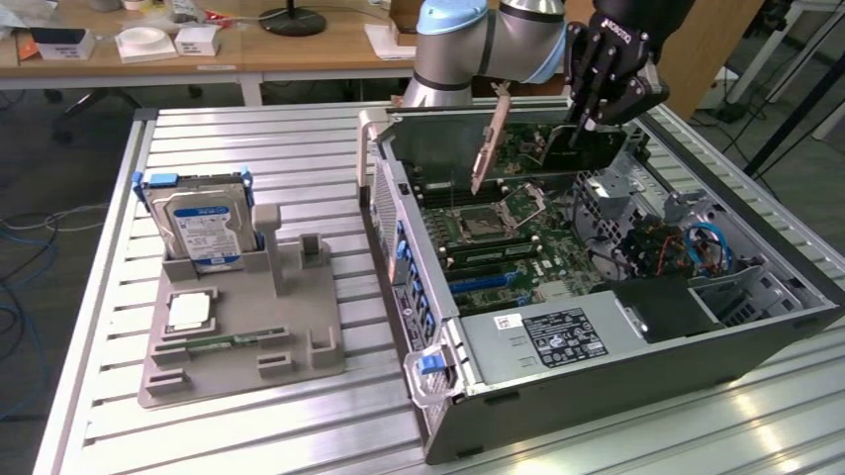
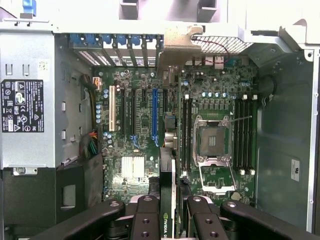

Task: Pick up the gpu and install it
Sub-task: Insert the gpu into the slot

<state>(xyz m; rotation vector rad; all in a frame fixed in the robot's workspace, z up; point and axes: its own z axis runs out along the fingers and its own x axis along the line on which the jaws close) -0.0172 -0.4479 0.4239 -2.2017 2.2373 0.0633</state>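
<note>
One grey plastic fixture tray (image 1: pixel 237 366) sits at the exterior view's left, with a silver hard drive (image 1: pixel 201 230) with a blue-white label upright in it. Right of that is an open dark metal PC case (image 1: pixel 739 327), its green motherboard (image 1: pixel 509 247) exposed. The black gripper (image 1: pixel 591 119) (image 2: pixel 170 210) is clamped on the gpu (image 1: pixel 541 148) (image 2: pixel 167 175), a thin dark card with a pale bracket, hanging over the motherboard.

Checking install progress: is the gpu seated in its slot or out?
Out: the gpu hangs in the end effector above the motherboard, clear of its slots.
</note>
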